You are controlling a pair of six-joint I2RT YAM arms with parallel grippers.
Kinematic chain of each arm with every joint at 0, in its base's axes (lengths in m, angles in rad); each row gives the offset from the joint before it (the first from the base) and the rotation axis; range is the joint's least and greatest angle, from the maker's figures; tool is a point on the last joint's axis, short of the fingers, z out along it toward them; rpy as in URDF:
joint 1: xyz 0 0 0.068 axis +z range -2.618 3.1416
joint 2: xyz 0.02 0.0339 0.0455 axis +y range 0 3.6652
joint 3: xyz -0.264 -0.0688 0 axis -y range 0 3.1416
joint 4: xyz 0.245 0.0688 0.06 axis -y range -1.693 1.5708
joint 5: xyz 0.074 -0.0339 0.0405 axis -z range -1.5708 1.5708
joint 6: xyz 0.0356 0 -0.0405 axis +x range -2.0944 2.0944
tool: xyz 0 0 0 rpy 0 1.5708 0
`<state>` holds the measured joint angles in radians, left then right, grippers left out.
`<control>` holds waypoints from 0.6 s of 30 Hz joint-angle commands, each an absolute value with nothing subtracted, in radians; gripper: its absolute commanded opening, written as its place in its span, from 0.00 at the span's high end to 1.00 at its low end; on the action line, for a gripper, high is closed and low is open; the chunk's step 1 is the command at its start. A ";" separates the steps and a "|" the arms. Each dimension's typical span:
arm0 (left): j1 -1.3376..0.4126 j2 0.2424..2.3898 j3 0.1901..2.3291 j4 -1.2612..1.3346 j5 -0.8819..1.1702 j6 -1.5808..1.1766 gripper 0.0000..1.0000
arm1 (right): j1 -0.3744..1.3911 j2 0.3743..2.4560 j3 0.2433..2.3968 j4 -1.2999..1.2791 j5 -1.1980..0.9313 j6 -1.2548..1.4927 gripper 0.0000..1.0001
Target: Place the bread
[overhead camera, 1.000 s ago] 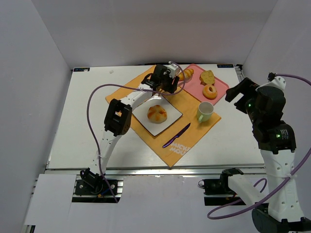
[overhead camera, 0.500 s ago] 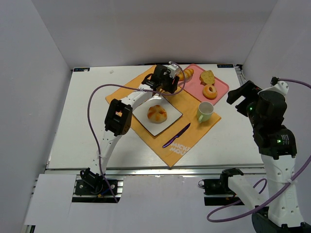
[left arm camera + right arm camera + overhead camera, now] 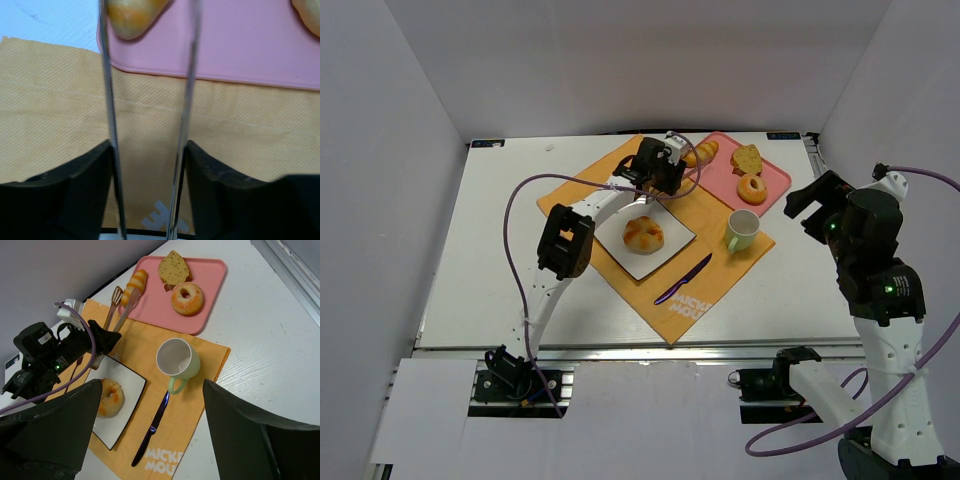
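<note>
Two arms noted. L arm reaches to far centre of the table (image 3: 470,250). The left gripper (image 3: 148,147) is clamped on a pair of metal tongs (image 3: 117,291), w/ one finger outside each tong arm. The arms are held partway apart, not pressed together.

Tongs point at the long roll (image 3: 136,280), which lies on the pink tray (image 3: 155,305) at its L end, close by the rim. In the L wrist view the roll's end sits between the two tong arms, closer to the L one. The tips are out of frame there, so contact w/ the roll cannot be confirmed.

The right gripper (image 3: 152,385) is raised over the R side of the table, well apart from all items. Its fingers are spread wide w/ nothing between them.

Also on the tray are a bread slice (image 3: 747,158) and a doughnut (image 3: 752,188), just beside each other.

The white plate (image 3: 675,238) sits on the orange mat (image 3: 725,272) and carries a round bun (image 3: 643,233) approx. at centre. The mug (image 3: 741,230) stands upright on the mat, R of the plate and near the tray. The knife (image 3: 683,279) lies flat on the mat, just off the plate's front-R edge.
</note>
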<state>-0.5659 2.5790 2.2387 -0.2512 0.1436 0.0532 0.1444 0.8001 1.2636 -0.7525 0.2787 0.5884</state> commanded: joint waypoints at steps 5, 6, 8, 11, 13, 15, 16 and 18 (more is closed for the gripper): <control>-0.568 2.545 2.286 -0.242 0.147 0.058 0.51 | 0.140 0.808 1.275 -0.704 0.284 0.601 0.12; -0.568 2.542 2.289 -0.244 0.146 0.060 0.54 | 0.140 0.810 1.273 -0.701 0.281 0.601 0.12; -0.568 2.534 2.292 -0.253 0.141 0.064 0.62 | 0.140 0.815 1.273 -0.695 0.279 0.603 0.12; -0.569 2.504 2.293 -0.261 0.127 0.064 0.69 | 0.140 0.821 1.275 -0.687 0.273 0.603 0.12; -0.568 2.468 2.296 -0.264 0.118 0.055 0.70 | 0.140 0.824 1.279 -0.684 0.270 0.601 0.12; -0.568 2.439 2.298 -0.264 0.110 0.032 0.74 | 0.141 0.830 1.298 -0.692 0.268 0.600 0.12; -0.568 2.412 2.307 -0.273 0.109 0.012 0.75 | 0.140 0.836 1.305 -0.698 0.270 0.598 0.12; -0.569 2.379 2.309 -0.273 0.113 -0.052 0.76 | 0.140 0.850 1.344 -0.715 0.272 0.591 0.12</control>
<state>-0.5663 2.5561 2.2539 -0.2890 0.1196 0.0208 0.1444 0.8383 1.2724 -0.7361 0.2722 0.5957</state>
